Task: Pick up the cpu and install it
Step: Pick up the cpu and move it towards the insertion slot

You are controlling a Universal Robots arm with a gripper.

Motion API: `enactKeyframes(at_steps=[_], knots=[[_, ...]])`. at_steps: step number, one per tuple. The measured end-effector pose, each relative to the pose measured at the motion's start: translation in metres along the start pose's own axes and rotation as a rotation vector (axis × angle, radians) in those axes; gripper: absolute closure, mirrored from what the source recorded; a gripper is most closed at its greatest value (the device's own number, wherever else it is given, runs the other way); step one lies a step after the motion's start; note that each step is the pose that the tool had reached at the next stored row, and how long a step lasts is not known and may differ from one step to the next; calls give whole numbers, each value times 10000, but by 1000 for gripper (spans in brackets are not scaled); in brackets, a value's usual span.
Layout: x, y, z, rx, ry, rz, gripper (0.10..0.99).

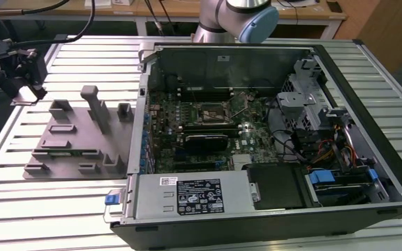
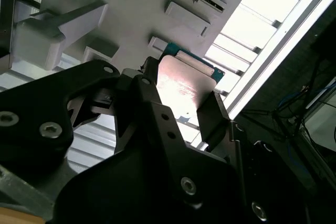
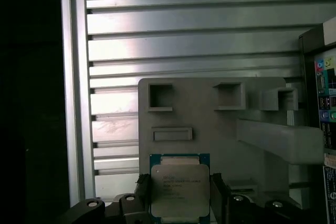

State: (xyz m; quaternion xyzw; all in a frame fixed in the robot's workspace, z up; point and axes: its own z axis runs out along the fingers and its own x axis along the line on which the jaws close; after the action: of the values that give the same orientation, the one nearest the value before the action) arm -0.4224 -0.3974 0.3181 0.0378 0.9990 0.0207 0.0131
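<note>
Silver-topped, green-rimmed cpu (image 3: 180,186) clamped in gripper (image 3: 180,195)

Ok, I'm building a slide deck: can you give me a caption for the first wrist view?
Gripper holding the cpu by two opposite edges, grey fixture and slatted table behind.

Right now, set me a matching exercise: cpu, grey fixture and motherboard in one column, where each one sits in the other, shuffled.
Things:
1. cpu
2. grey fixture
3. motherboard

Places:
A. inside the open computer case
B. lying on the slatted table
C. between the fingers of the end effector

Pairs: 1-C, 2-B, 3-A
</note>
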Motion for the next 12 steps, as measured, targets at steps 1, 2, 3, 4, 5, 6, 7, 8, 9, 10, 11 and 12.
enactKeyframes(at_steps=[1,2,3,4,5,6,7,8,9,10,11,12], knots=[[0,1,-11,-1,0,0,545],[-1,1,-22,0,0,0,545],[-1,2,-35,0,0,0,545],[-1,3,-49,0,0,0,545],[-2,3,-61,-1,-1,0,545],[-2,4,-76,-1,-1,0,545],[-2,4,-89,-1,-1,0,545],[-2,5,-102,-1,-1,1,545],[-3,5,-116,0,0,0,545],[-3,6,-129,0,0,0,545],[-3,6,-142,0,0,0,545],[-4,7,-155,-1,0,0,545]])
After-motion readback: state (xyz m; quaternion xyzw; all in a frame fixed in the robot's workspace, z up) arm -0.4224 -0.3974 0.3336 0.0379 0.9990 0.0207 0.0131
